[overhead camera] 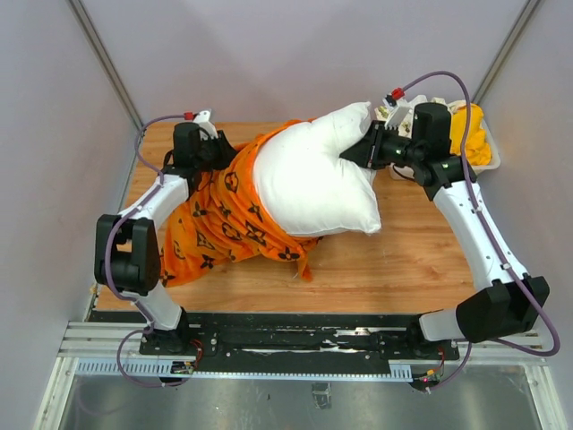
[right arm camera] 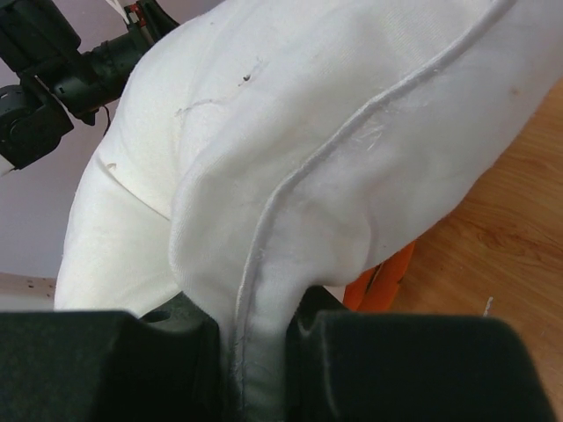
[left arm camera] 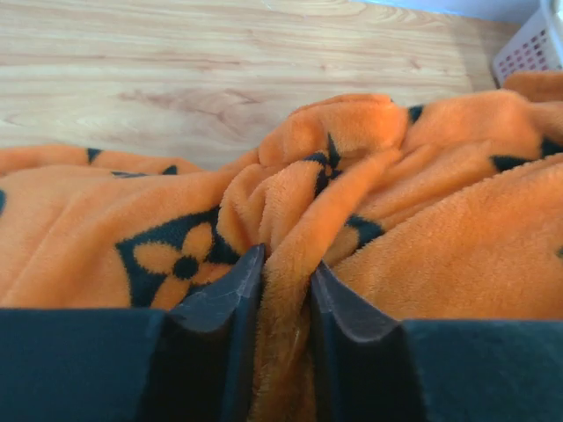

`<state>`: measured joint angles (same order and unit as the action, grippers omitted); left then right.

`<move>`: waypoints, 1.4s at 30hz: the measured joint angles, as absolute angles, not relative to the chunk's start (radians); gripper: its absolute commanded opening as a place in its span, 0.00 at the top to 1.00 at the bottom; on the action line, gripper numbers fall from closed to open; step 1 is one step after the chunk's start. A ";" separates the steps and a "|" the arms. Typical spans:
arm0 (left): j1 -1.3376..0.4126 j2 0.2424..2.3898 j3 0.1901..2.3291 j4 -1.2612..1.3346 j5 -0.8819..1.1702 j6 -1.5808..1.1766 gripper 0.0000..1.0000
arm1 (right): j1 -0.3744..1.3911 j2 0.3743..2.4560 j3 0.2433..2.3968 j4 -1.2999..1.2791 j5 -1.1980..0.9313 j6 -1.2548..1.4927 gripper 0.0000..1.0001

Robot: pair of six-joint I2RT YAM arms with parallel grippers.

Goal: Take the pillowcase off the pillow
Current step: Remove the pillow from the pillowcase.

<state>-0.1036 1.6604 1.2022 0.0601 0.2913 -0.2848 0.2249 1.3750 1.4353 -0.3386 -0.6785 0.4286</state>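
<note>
The white pillow [overhead camera: 313, 175] is held up over the middle of the table, most of it out of the orange pillowcase [overhead camera: 215, 224], which is bunched at its left end and spills toward the front left. My left gripper [overhead camera: 224, 148] is at the pillowcase's far edge. In the left wrist view its fingers [left arm camera: 233, 294] pinch an upright fold of the orange pillowcase [left arm camera: 440, 229], and the left gripper [left arm camera: 286, 272] is shut on that fold. My right gripper [overhead camera: 363, 148] is shut on the pillow's right edge; the right gripper [right arm camera: 259, 325] clamps the piped seam of the pillow [right arm camera: 308, 114].
A white basket [overhead camera: 491, 159] holding a yellow cloth [overhead camera: 470, 130] stands at the back right corner, right behind the right wrist. Its mesh corner, the basket [left arm camera: 528, 48], shows in the left wrist view. Bare wooden table [overhead camera: 412, 260] lies in front of the pillow.
</note>
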 measured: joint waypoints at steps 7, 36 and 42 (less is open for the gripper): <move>-0.121 1.639 1.146 0.097 0.228 -0.290 1.00 | 0.223 1.362 1.435 -0.387 -0.657 0.403 0.99; 0.060 1.119 0.995 -0.085 -0.024 -0.391 0.01 | 0.128 1.151 1.327 -0.293 -0.547 0.540 0.99; 0.046 0.995 0.980 -0.025 0.068 -0.405 0.01 | 0.136 1.126 1.320 -0.341 -0.352 0.560 0.99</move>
